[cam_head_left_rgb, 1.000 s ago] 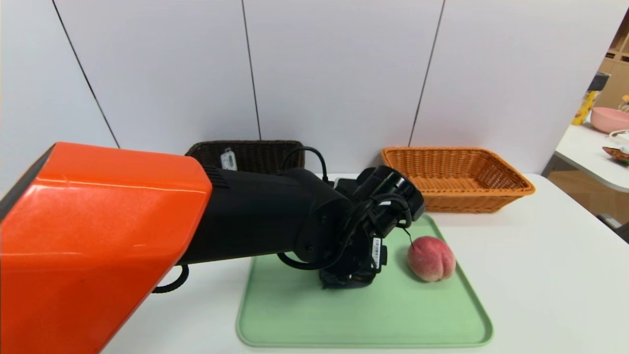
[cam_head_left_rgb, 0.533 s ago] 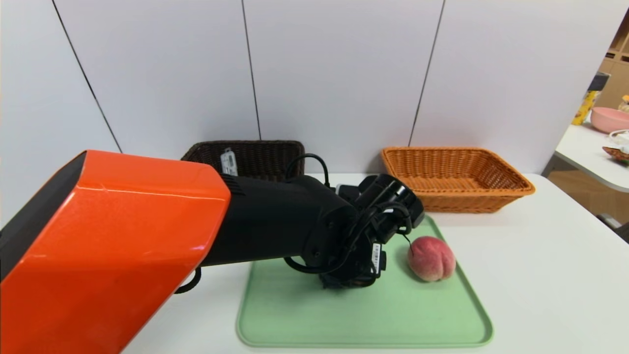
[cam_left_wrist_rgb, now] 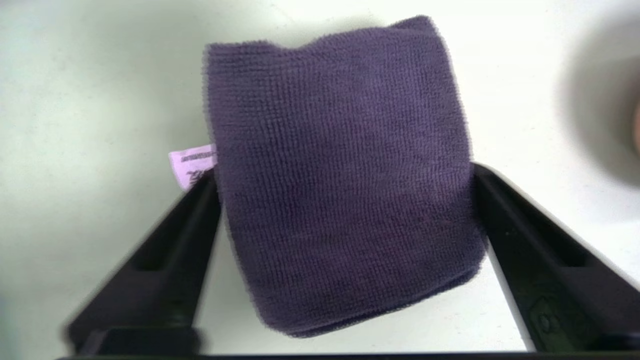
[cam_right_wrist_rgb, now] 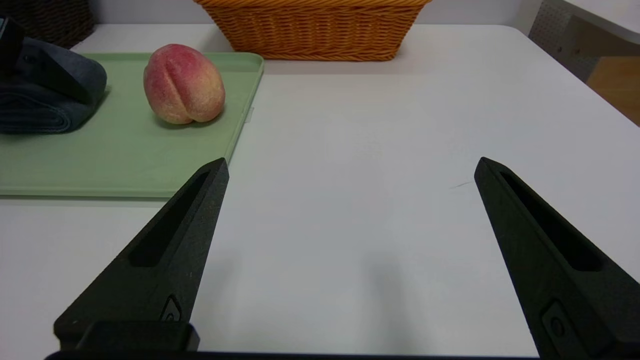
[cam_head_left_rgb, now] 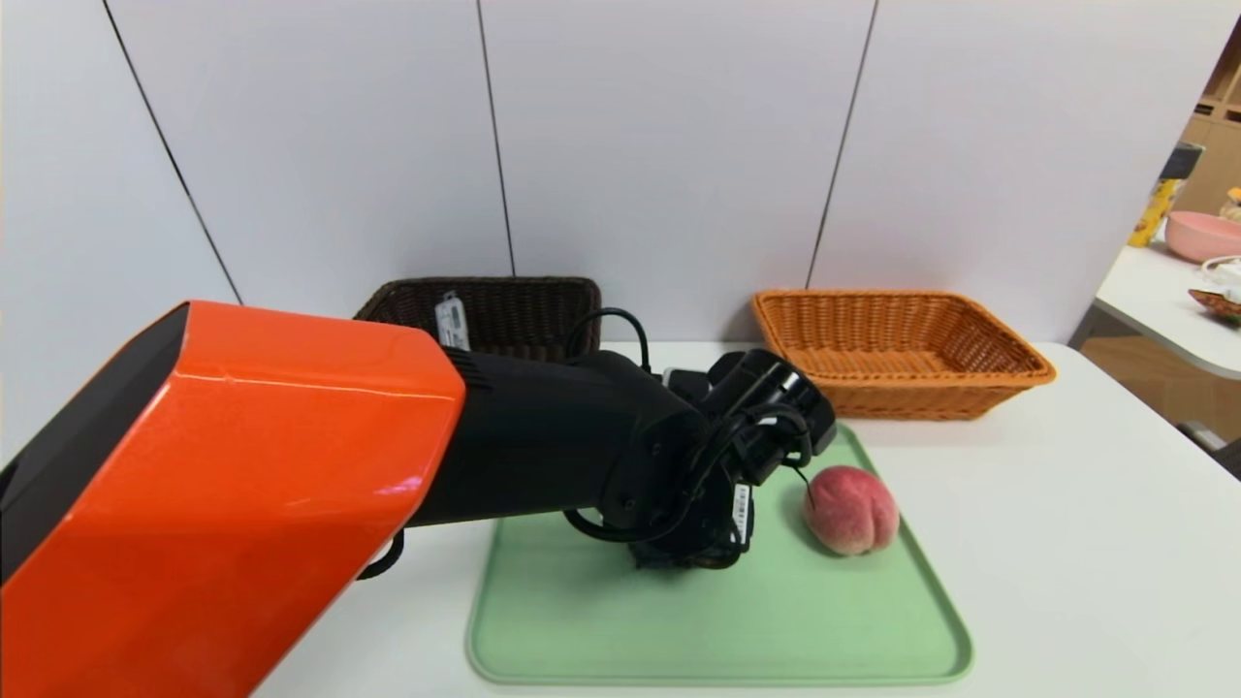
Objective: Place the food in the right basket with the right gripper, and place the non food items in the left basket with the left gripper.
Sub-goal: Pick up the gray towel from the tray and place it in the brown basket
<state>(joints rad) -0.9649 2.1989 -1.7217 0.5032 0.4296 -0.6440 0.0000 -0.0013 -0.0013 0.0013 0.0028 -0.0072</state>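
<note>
A folded dark purple cloth point(cam_left_wrist_rgb: 340, 180) with a pale tag lies flat on the green tray point(cam_head_left_rgb: 727, 630). My left gripper point(cam_left_wrist_rgb: 345, 171) is down over it and open, one finger at each side edge of the cloth. In the head view the left gripper point(cam_head_left_rgb: 693, 553) hides most of the cloth. The peach point(cam_head_left_rgb: 851, 509) rests on the tray just right of that gripper. My right gripper point(cam_right_wrist_rgb: 352, 162) hovers open and empty over bare table, right of the tray, with the peach point(cam_right_wrist_rgb: 183, 84) and cloth point(cam_right_wrist_rgb: 45, 105) ahead. At the back stand the dark left basket point(cam_head_left_rgb: 524, 305) and the orange right basket point(cam_head_left_rgb: 911, 399).
A white tag point(cam_head_left_rgb: 451, 315) shows inside the dark basket. The orange forearm shell point(cam_head_left_rgb: 223, 485) fills the left foreground. A side table with a pink bowl point(cam_head_left_rgb: 1202, 233) stands at the far right, beyond the white table's edge point(cam_head_left_rgb: 1163, 436).
My left gripper has sunk a little onto the tray. The peach and both baskets have not moved.
</note>
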